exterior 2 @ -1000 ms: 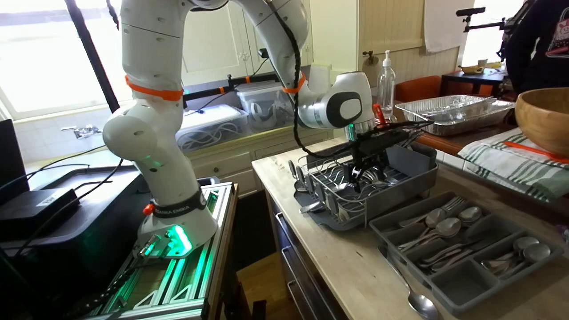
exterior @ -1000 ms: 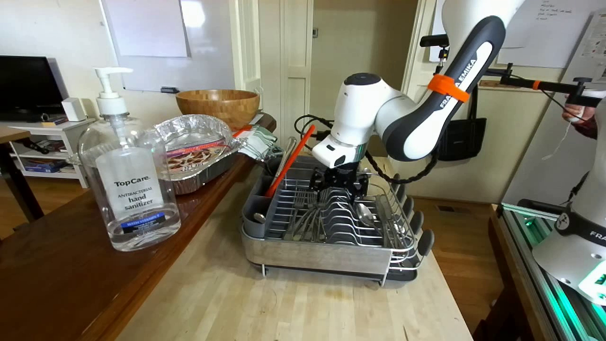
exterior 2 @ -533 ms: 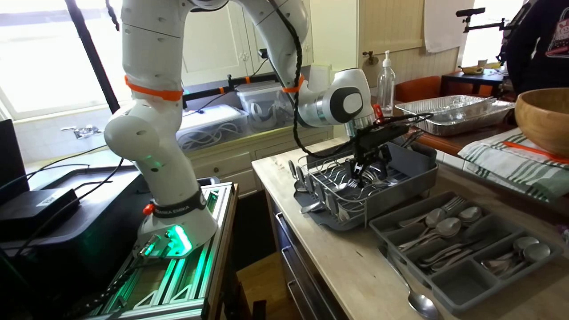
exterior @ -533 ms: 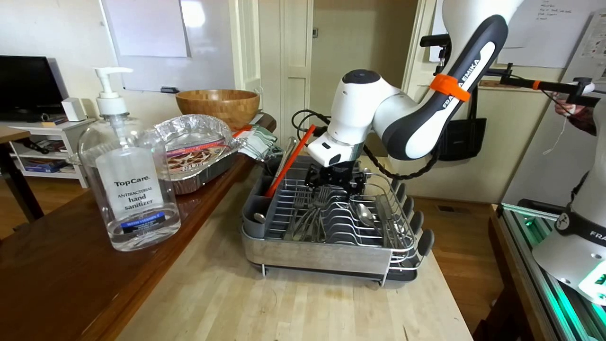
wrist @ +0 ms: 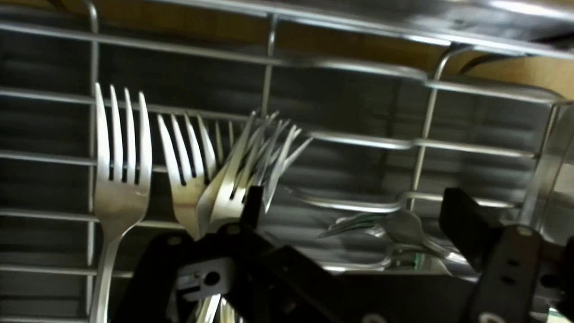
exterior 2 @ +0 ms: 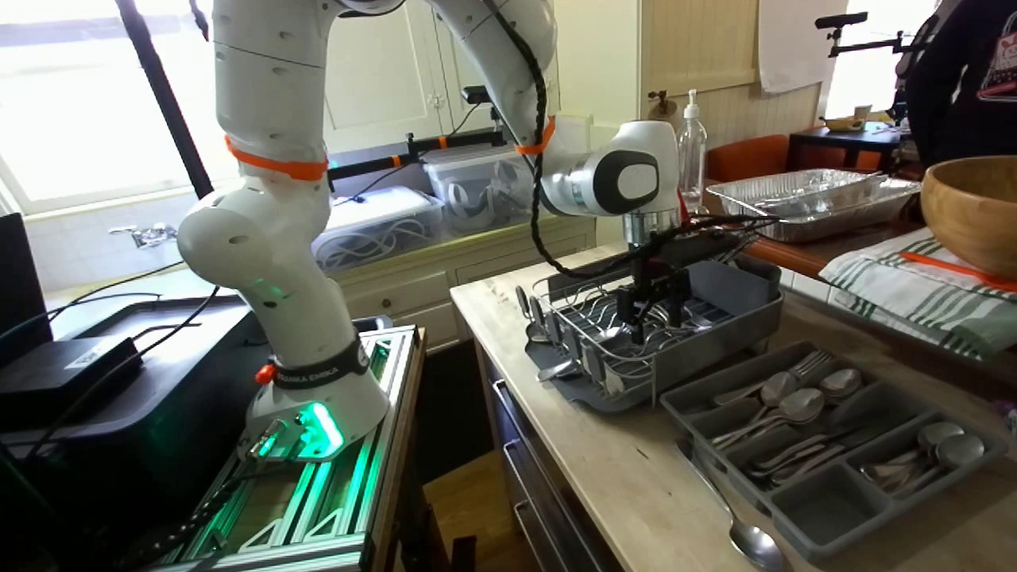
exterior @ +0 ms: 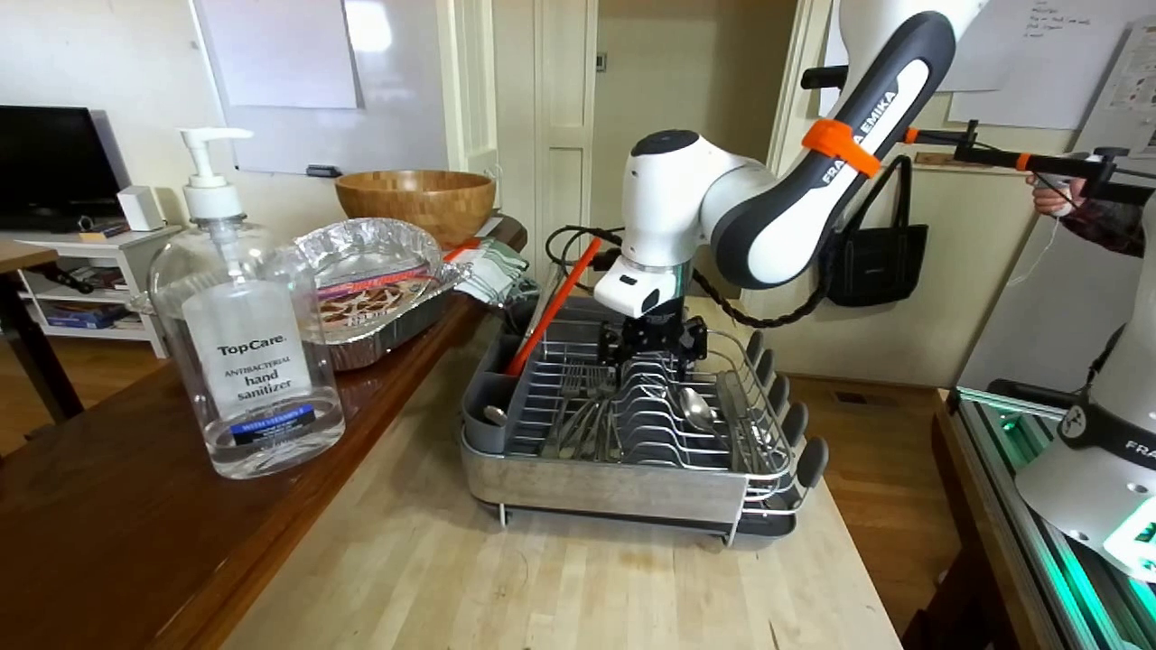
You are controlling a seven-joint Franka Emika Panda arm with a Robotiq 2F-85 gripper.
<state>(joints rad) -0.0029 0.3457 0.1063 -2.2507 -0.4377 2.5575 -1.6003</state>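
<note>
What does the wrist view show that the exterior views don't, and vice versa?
Only the wrist view: four countable tines on the leftmost fork. Only the exterior views: the white arm, the wooden bowl and the pump bottle. Shared: the dish rack, metal cutlery in it, and the hand, jaws apart, over the rack.

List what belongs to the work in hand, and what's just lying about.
Likely in the work:
open gripper
forks near it
wire dish rack
perhaps the cutlery tray

Apparently just lying about:
hand sanitizer bottle
wooden bowl
foil pans
striped towel
</note>
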